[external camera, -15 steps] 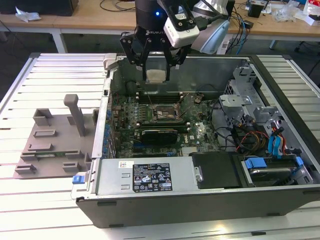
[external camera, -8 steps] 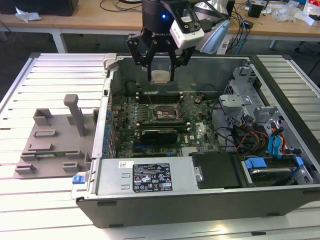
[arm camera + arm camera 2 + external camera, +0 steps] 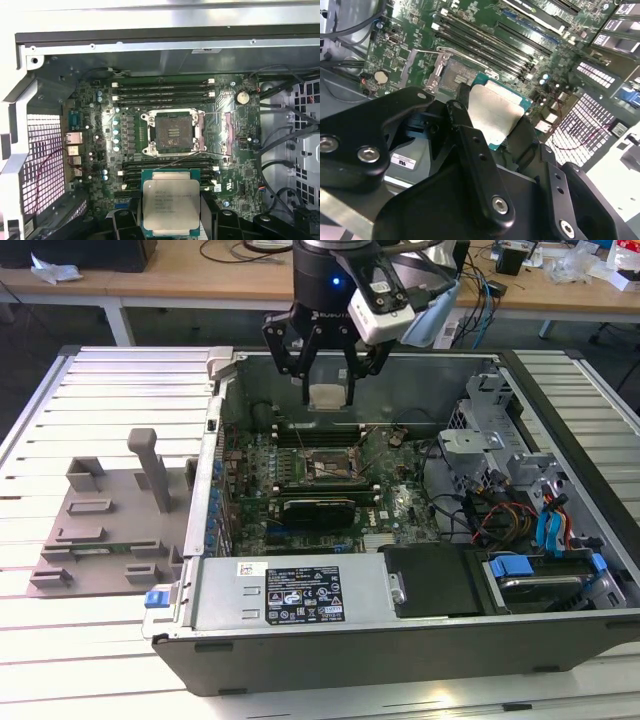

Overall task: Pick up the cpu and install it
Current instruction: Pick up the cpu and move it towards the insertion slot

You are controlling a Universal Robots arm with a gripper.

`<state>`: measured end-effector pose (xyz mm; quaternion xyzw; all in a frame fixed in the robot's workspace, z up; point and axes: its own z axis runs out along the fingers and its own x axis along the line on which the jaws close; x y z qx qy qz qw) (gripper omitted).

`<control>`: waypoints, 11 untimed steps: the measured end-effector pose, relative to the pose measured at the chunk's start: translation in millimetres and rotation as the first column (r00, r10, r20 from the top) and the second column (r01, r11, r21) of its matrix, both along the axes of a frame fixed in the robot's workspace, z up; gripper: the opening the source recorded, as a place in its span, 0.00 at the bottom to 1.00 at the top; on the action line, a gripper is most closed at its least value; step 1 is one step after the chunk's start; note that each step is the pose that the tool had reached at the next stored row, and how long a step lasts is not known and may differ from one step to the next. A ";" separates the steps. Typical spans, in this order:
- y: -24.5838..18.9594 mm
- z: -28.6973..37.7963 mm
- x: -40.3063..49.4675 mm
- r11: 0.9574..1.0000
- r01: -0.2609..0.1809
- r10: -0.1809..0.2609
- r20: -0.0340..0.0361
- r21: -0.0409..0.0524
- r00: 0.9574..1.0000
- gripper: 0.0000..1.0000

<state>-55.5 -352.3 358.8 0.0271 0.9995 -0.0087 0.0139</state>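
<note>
So the hand (image 3: 328, 392) is up over the open case (image 3: 300, 640), and it's pinching the cpu (image 3: 328, 397) by two opposite edges. Both wrist views have it: one finger (image 3: 209, 220) each side, silver top facing up, green rim poking out around it. The cpu (image 3: 171, 205) sits flat between them and looks pretty much level. In the second wrist view the cpu (image 3: 495, 114) is squeezed between the black fingers too, with one green corner sticking past them.

It's not down on anything. It hangs in the air with the board (image 3: 290, 455) well under the hand.

The socket (image 3: 173, 132) is below and a bit ahead of the hand, not straight underneath. In the first wrist view it's open with the dark contact bed showing. The cpu's front edge stops short of it, with a row of RAM slots (image 3: 160, 93) on the socket's far side and another row between the socket and the cpu. In the second wrist view the socket (image 3: 454, 75) peeks out just past the cpu's edge.

In the exterior view the socket (image 3: 330, 465) is lower than the hand, and the long black card (image 3: 318, 508) lies on the board beyond the socket from the hand.

Outside the case, well off to the hand's side (the exterior view's left), the grey fixture (image 3: 110, 520) sits on the slatted bench (image 3: 100, 380).
</note>
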 end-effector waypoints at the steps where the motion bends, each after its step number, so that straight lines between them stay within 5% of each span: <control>1: 0.4 -0.5 1.4 1.000 0.000 0.000 0.000 0.000 1.000 0.55; 11: 5.2 -7.8 20.0 1.000 0.000 0.000 0.000 0.000 1.000 0.55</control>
